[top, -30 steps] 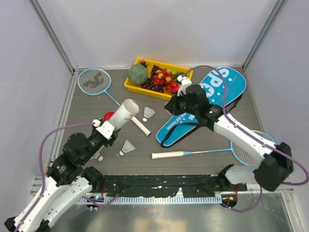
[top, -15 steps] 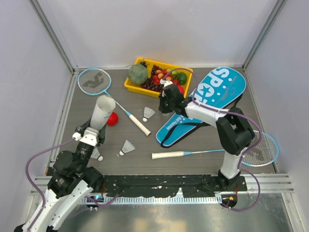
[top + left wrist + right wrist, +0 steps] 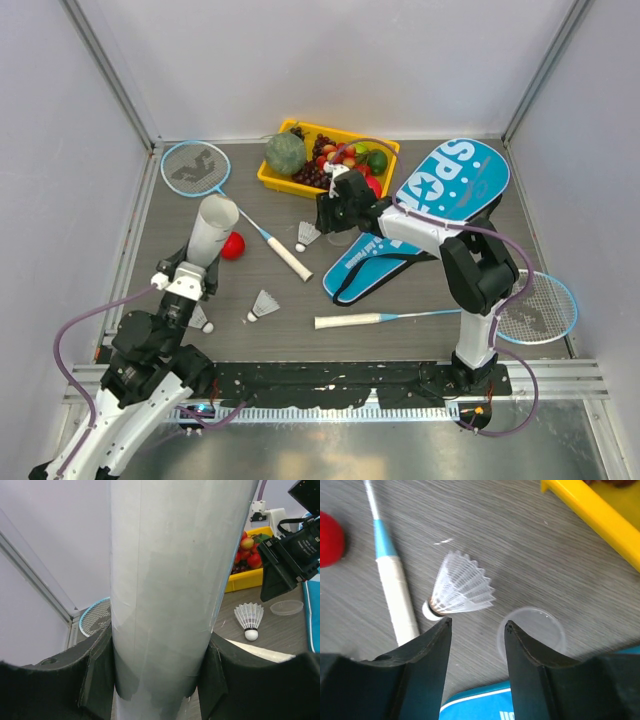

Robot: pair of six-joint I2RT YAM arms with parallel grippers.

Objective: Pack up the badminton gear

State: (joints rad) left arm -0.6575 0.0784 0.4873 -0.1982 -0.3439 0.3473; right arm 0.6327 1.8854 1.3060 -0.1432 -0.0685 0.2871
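Left claw (image 3: 192, 277), close to the near edge of the table (image 3: 410, 295) on its left side, pinches the white tube (image 3: 214, 232) low down. It holds the tube standing up with the open end on top. 1 shuttlecock (image 3: 201, 321) lies just beside that claw. Another shuttlecock (image 3: 264, 304) lies a little to the right of it. Also by the near edge, 1 racket (image 3: 350, 321) lies flat, with its white handle toward the middle and its round head by the right edge.

Farther back, the small red ball (image 3: 233, 246) sits just beside the tube. The 2nd racket (image 3: 290, 260) runs slanted from the middle of the table to its head in the far left corner. The 3rd shuttlecock (image 3: 308, 236) lies on its side near that handle. Right claw (image 3: 476, 626) hangs just over it with its 2 fingers spread and nothing between them. A clear round lid (image 3: 532, 630) lies beside this shuttlecock.

The big blue bag (image 3: 445, 185) lies flat toward the far right corner. The yellow tray (image 3: 285, 186) of fruit sits by the far edge.
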